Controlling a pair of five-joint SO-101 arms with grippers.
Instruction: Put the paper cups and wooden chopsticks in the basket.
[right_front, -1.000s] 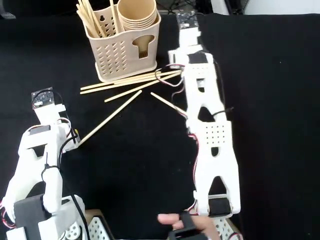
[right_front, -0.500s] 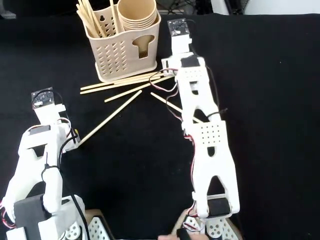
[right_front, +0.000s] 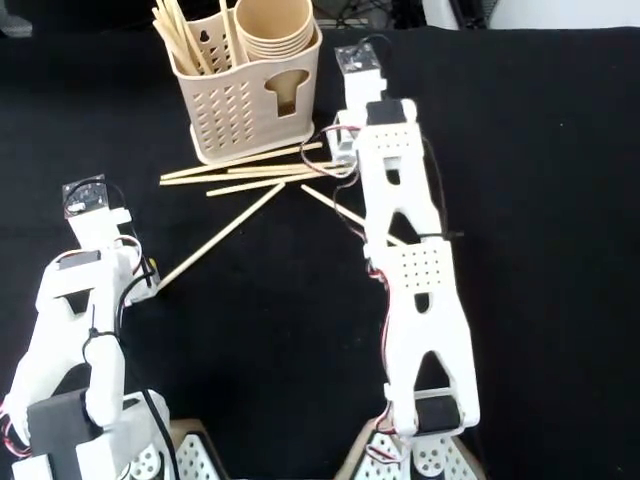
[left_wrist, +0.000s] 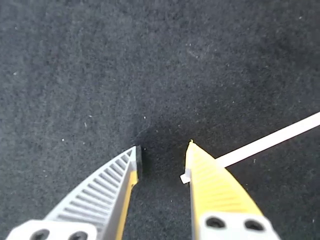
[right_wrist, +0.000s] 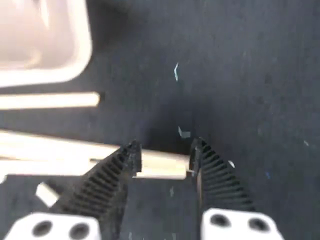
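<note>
Right now I see the stack of tan paper cups nested in the compartment of the beige perforated plastic basket that is on the right arm's side. The basket stands at the far edge of the black cloth-covered table. A bundle of pale wooden chopsticks stands tilted in the basket's other compartment, fanning out over the rim.

Several loose chopsticks lie on the cloth just in front of the basket, roughly side by side and nearly parallel to its front wall. A single diagonal chopstick slants away from them toward the left arm. Another short-looking chopstick disappears under the right arm.

My right gripper is down at the cloth over the ends of those loose sticks. Its black fingers are spread apart, and the stick ends lie across the gap between them, not pinched. The basket's corner shows just beyond.

My left gripper hangs low over bare cloth at the left side of the table. Its jaws are parted and hold nothing. The near end of the diagonal chopstick lies right beside its yellow finger; I cannot tell whether they touch.
</note>
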